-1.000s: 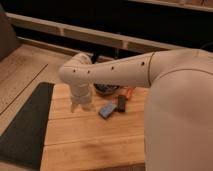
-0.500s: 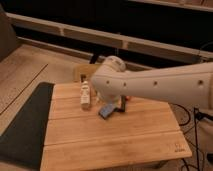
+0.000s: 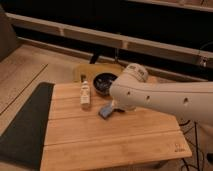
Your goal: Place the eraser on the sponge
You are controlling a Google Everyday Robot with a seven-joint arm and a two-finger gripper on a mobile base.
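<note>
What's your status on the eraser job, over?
Pincer hidden behind arm. Sponge on table, near bottle. Eraser not seen. Arm crowds the sponge.

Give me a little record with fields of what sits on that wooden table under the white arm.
table: light wooden slatted tabletop
sponge: small flat blue rectangular pad, at the arm's lower edge
bottle: tall white-and-tan bottle, left of sponge
bowl: dark round bowl, behind sponge
arm: smooth white robot arm, reaching in from right
gripper: out of sight, probably hidden by arm
eraser: not visible
</note>
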